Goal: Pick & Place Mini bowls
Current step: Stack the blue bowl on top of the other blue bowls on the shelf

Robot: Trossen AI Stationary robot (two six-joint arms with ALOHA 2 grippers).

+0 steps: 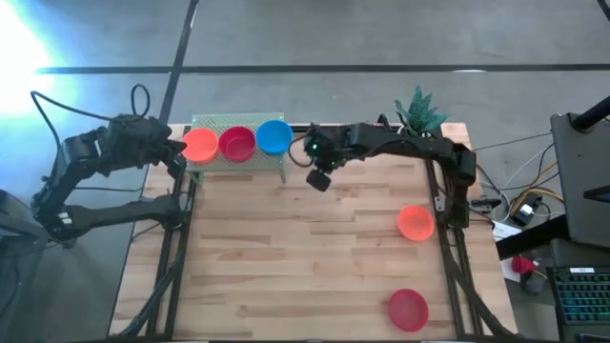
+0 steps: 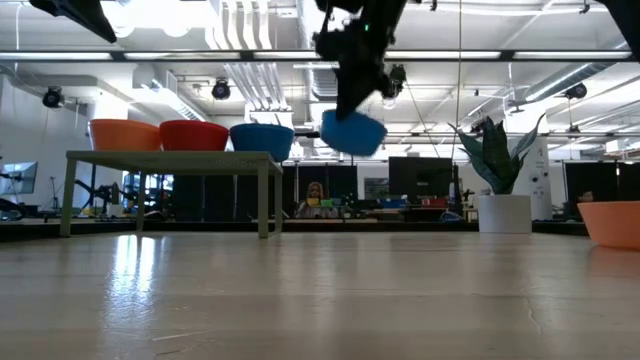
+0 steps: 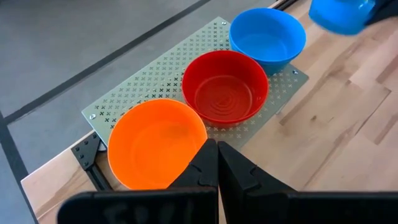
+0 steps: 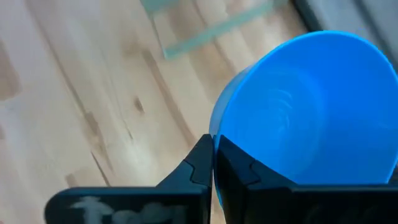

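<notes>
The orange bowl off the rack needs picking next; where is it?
High view: the loose orange bowl sits near the table's right edge, between the plant and a red bowl.

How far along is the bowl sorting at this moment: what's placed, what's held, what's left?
Done: an orange bowl, a red bowl and a blue bowl sit on the green rack. In hand: the right gripper holds another blue bowl aloft beside it. Left: an orange bowl on the table and a red one.
</notes>
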